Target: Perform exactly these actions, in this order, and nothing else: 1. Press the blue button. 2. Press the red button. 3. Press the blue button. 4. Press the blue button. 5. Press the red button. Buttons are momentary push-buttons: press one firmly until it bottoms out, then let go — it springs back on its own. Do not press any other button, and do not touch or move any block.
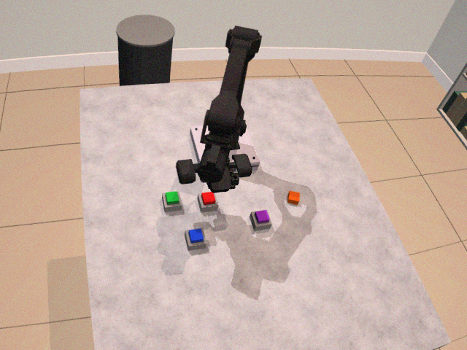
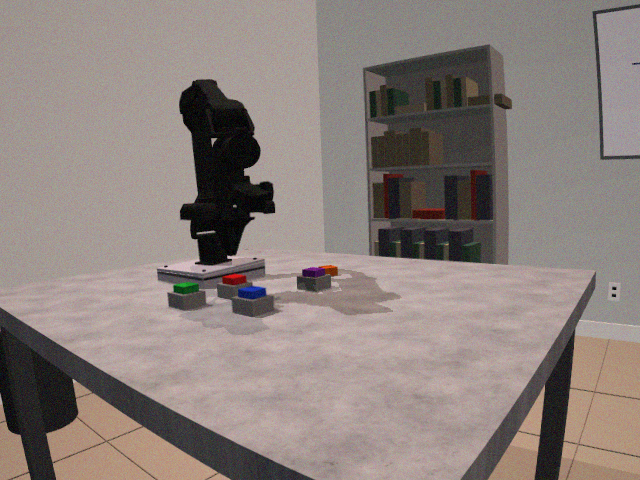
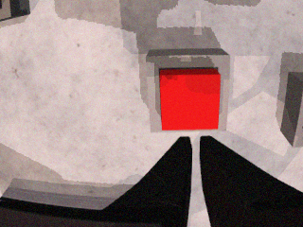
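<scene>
The red button sits on a grey base with its cap raised. My gripper is shut and empty. Its tips are above the table on the robot-base side of the red button, just below the cap in the wrist view and not touching it. In the top view the arm hides the fingertips. The blue button stands farther out from the robot base than the red one, with its cap raised and nothing on it.
A green button stands beside the red one. A purple button stands on the red button's other side. An orange block lies beyond the purple button. The arm's pale base plate is behind the buttons.
</scene>
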Controlling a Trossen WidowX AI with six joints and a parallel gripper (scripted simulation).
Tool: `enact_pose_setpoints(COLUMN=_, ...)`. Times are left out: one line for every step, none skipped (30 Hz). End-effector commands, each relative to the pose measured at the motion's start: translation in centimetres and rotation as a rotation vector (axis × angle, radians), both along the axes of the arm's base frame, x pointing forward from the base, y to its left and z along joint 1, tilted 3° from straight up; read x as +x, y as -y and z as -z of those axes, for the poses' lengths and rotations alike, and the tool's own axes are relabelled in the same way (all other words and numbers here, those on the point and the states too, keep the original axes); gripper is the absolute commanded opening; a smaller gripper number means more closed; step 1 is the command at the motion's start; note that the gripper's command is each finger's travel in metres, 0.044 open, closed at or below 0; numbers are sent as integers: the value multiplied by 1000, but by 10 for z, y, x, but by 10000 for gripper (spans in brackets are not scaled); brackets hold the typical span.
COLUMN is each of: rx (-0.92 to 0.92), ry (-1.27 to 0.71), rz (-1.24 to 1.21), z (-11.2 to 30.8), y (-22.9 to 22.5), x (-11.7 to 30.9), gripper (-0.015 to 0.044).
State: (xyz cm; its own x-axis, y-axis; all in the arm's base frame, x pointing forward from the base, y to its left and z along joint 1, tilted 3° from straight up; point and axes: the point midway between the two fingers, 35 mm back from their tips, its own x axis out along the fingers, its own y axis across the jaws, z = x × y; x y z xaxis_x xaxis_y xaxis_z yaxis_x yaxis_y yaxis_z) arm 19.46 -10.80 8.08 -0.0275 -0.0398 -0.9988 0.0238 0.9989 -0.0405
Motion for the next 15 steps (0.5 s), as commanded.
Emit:
enact_pose_setpoints(rx=-6, ry=20, rz=1, z=-40, y=-1, x=3, gripper=20)
enact_pose_setpoints(rx=-5, ry=20, rz=1, z=-46, y=-2, x=3, gripper=20)
enact_pose_setpoints(rx=-5, ry=20, rz=1, z=-48, y=-2, x=3, gripper=20)
enact_pose_setpoints(rx=-5, ry=20, rz=1, z=-48, y=-2, x=3, gripper=20)
enact_pose_setpoints(rx=-5, ry=20, rz=1, z=-48, y=-2, x=3, gripper=20)
enact_pose_setpoints(rx=-6, ry=20, rz=1, z=-48, y=-1, x=4, gripper=20)
enact_pose_setpoints(rx=-6, ry=21, rz=1, z=-49, y=2, x=9, gripper=20)
enact_pose_setpoints(rx=-6, ry=21, rz=1, z=-51, y=6, x=17, gripper=20)
enact_pose_setpoints(rx=-6, ry=22, rz=1, z=-54, y=12, x=27, gripper=20)
enact_pose_setpoints(rx=-7, ry=23, rz=1, z=-55, y=17, x=38, gripper=20)
enact_pose_setpoints(rx=-7, ry=23, rz=1, z=-56, y=23, x=48, gripper=20)
enact_pose_setpoints(rx=-8, ry=24, rz=1, z=-57, y=29, x=58, gripper=20)
enact_pose_setpoints(rx=-8, ry=25, rz=1, z=-57, y=34, x=68, gripper=20)
enact_pose_setpoints(rx=-8, ry=26, rz=1, z=-57, y=40, x=79, gripper=20)
enact_pose_setpoints(rx=-9, ry=26, rz=1, z=-56, y=46, x=89, gripper=20)
